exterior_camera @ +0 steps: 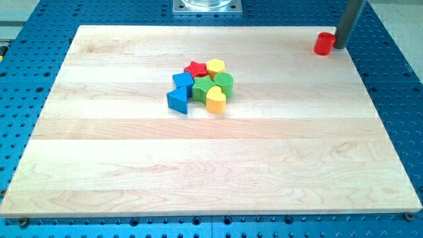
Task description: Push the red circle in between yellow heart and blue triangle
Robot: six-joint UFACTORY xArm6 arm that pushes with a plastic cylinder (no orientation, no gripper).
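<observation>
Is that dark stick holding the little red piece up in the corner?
Nothing is held. My tip stands just at the view's right of the red circle; contact cannot be told.

The counter [198, 165] is pale wood, smooth and matt, with visible grain in glued strips. Beside my tip [340, 46], the red circle [323, 43] looks like smooth painted plastic or wood; the rod [349, 20] is dull grey metal.

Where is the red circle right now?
The red circle sits alone near the board's top right corner, touching the left side of my tip, far up and right of the central cluster holding the yellow heart and blue triangle.
</observation>
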